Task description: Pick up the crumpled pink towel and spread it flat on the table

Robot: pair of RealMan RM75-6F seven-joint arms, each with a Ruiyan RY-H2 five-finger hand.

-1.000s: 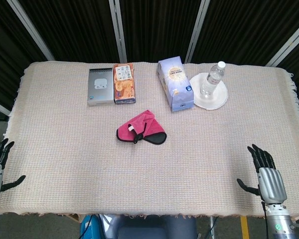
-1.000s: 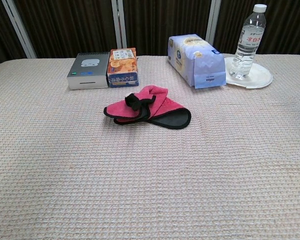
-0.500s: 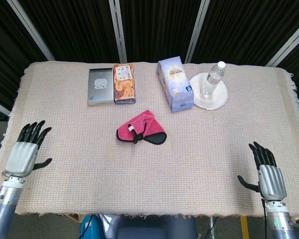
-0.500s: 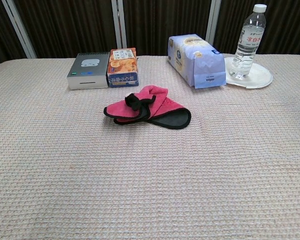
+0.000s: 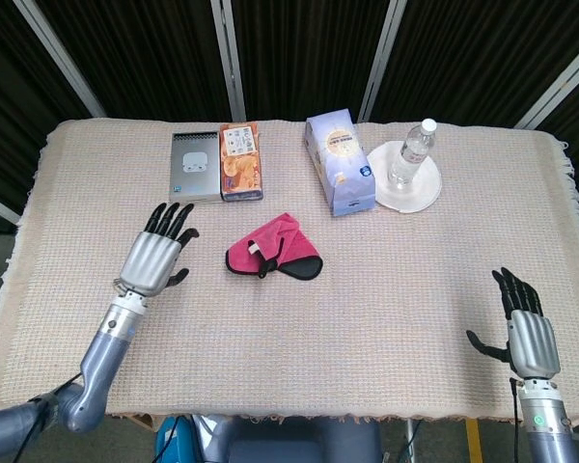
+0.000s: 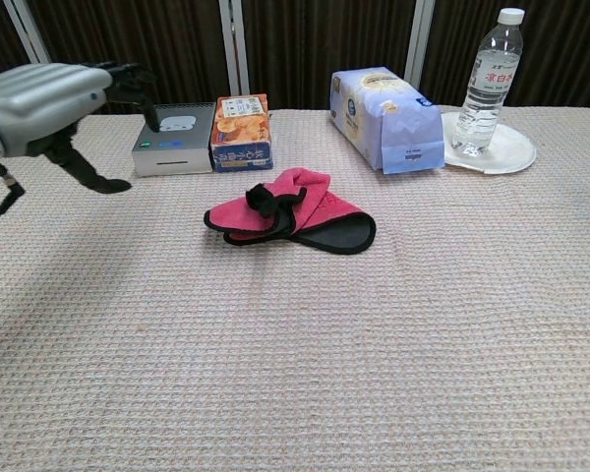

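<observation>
The pink towel point(image 5: 270, 249) with black trim lies crumpled in the middle of the table; in the chest view the towel point(image 6: 293, 208) sits folded over itself. My left hand point(image 5: 157, 256) hovers open, fingers spread, a short way left of the towel, and the left hand point(image 6: 49, 98) shows at the upper left of the chest view. My right hand point(image 5: 529, 333) is open near the table's front right corner, far from the towel, and is out of the chest view.
At the back stand a silver box point(image 5: 194, 169), an orange carton point(image 5: 239, 161), a blue tissue pack point(image 5: 339, 162) and a water bottle point(image 5: 411, 154) on a white plate point(image 5: 422, 193). A woven beige cloth point(image 5: 367, 309) covers the table.
My left hand has swung from the table's left edge inward and forward, toward the towel. The right hand has drifted slightly right and forward. The towel has not moved.
</observation>
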